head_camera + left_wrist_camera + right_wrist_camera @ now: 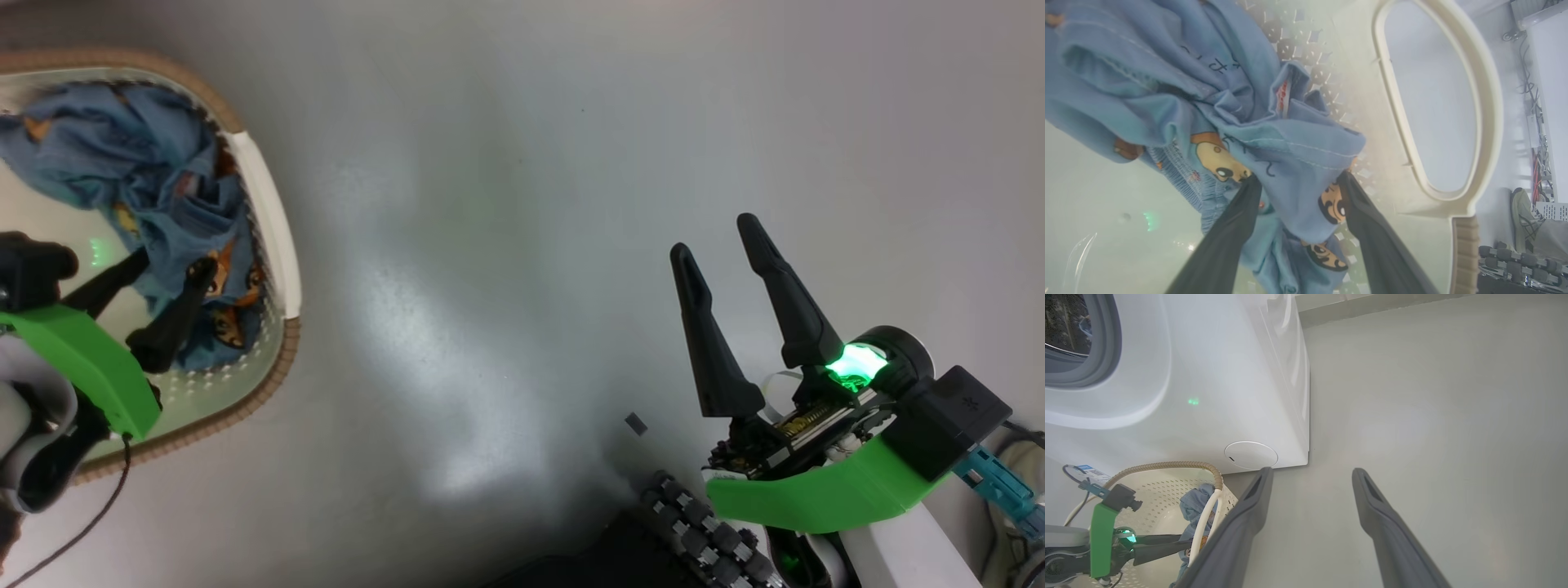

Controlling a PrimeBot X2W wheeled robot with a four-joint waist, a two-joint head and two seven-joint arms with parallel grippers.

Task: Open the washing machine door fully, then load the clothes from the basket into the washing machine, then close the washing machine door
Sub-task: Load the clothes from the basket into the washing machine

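Now loading: my left hand (1300,177) straddles the light blue cartoon-print clothes (1167,81) in the cream perforated basket (1490,102), fingers spread, right hand (714,235) released; next I should clench and lift.

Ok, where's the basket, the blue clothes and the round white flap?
the basket (265,208), head view, on its white side handle.
the clothes (1147,102), left wrist view, on a blue fold.
the round white flap (1251,455), right wrist view, on its middle.
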